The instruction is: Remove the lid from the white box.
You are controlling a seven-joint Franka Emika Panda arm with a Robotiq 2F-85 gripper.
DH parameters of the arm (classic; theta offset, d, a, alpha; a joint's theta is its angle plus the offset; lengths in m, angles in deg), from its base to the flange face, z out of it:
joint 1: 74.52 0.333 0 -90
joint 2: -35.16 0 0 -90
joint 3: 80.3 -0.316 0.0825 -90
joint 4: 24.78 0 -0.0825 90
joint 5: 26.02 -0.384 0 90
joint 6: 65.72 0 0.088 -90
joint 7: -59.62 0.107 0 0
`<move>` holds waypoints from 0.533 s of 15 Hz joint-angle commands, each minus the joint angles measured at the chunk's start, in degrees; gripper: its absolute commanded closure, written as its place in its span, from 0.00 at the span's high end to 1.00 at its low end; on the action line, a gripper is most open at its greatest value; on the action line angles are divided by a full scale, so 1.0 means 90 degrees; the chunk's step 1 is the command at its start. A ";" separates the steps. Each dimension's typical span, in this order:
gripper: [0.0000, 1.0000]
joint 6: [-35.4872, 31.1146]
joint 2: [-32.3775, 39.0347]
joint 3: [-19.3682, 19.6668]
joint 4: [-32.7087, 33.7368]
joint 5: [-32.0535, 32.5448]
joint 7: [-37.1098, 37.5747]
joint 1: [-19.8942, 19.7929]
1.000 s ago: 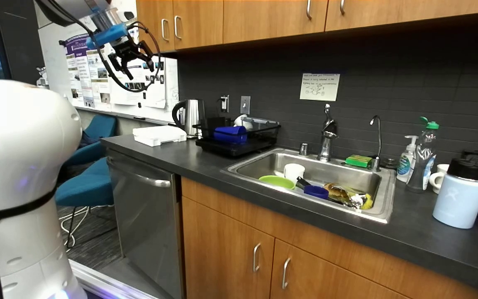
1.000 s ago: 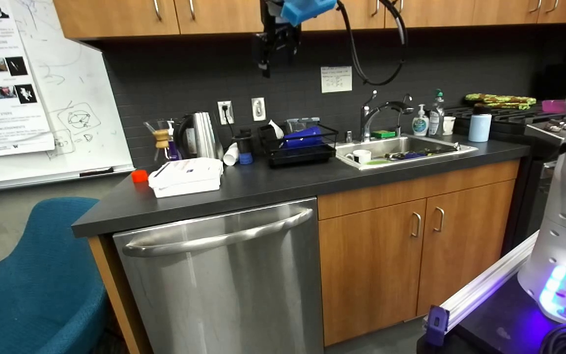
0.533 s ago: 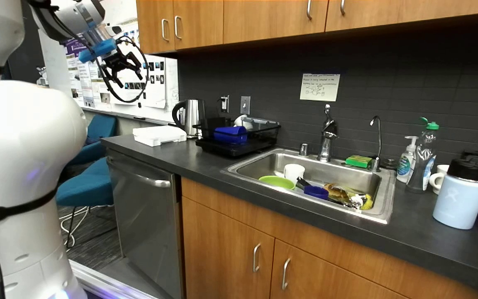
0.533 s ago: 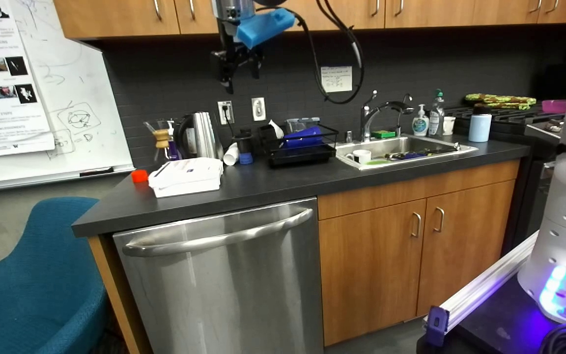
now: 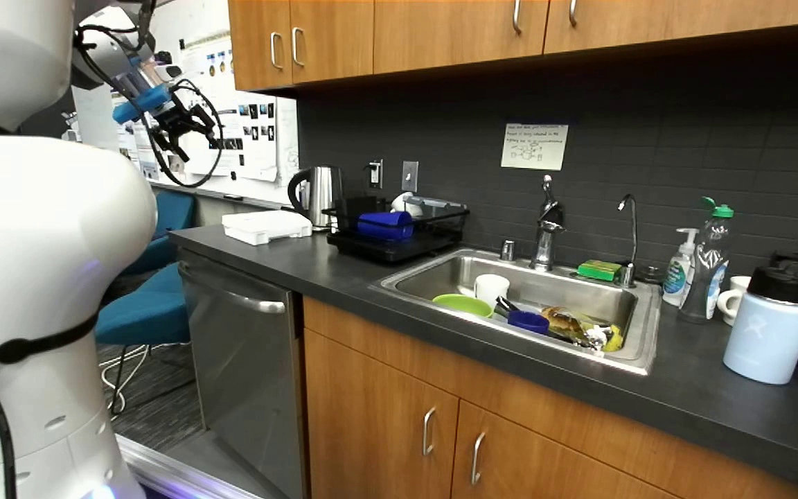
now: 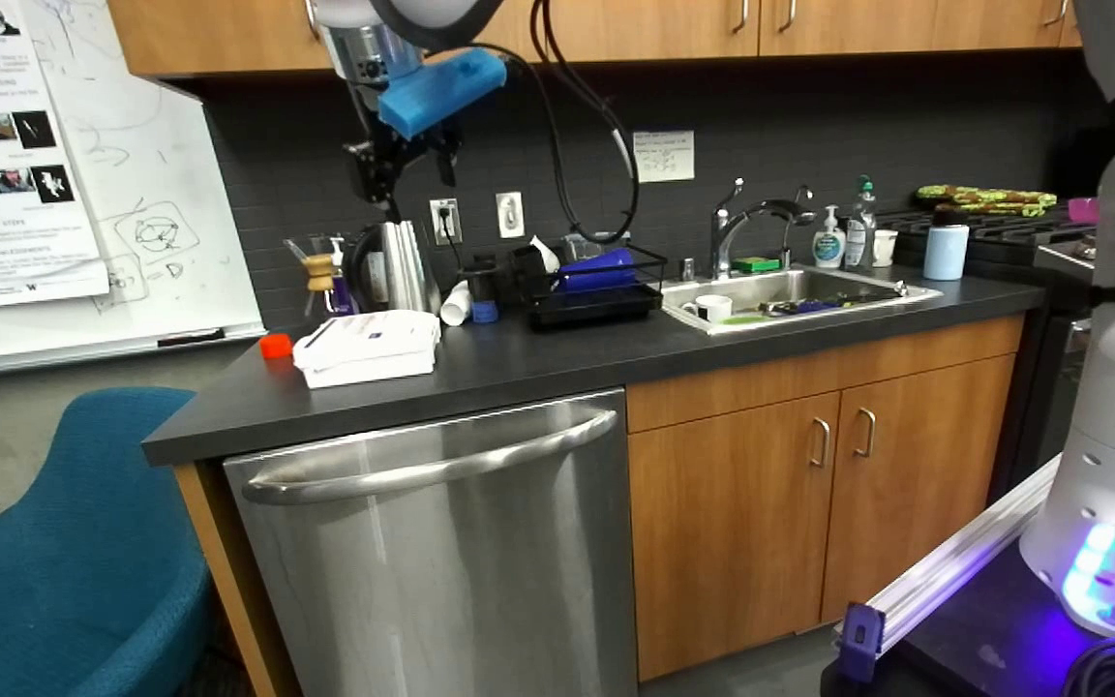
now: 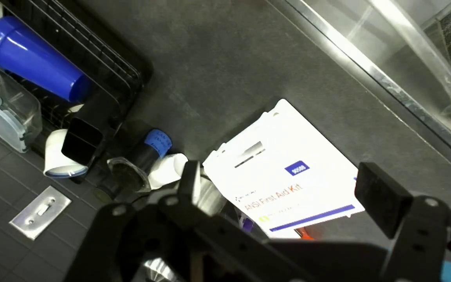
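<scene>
- Lid (image 7: 284, 176) lies on the white box (image 6: 371, 369), near the end of the counter (image 6: 538, 354), not yet removed
- Both unmoved over the last second
- Gripper (image 6: 420, 196) has come lower and nearer the white box; jaws wide, holding nothing
- Judged: approach under way; further descent needed before gripping

Tool (image 6: 419, 196), jaws apart, well above white box (image 6: 371, 369); lid (image 6: 374, 332) on.

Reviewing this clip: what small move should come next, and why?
Probably lower the open gripper toward the white box: the gripper hangs well above it, holding nothing, and in the wrist view the lid, still on, shows between and beyond the spread fingers.
</scene>
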 commanded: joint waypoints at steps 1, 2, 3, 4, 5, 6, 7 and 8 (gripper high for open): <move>1.00 0.0870 0.0801 0.0329 0.1495 -0.0494 0.0117 0.0377; 1.00 0.1031 0.0955 0.0413 0.1818 -0.0687 0.0157 0.0427; 1.00 0.1191 0.1101 0.0498 0.2149 -0.0919 0.0169 0.0461; 1.00 0.1318 0.1253 0.0593 0.2476 -0.1147 0.0190 0.0495; 1.00 0.1452 0.1385 0.0671 0.2802 -0.1460 0.0179 0.0488; 1.00 0.1643 0.1607 0.0498 0.3200 -0.1548 0.0262 0.0341; 1.00 0.1749 0.1767 0.0537 0.3529 -0.1735 0.0320 0.0327; 1.00 0.1869 0.1949 0.0543 0.3878 -0.1889 0.0399 0.0307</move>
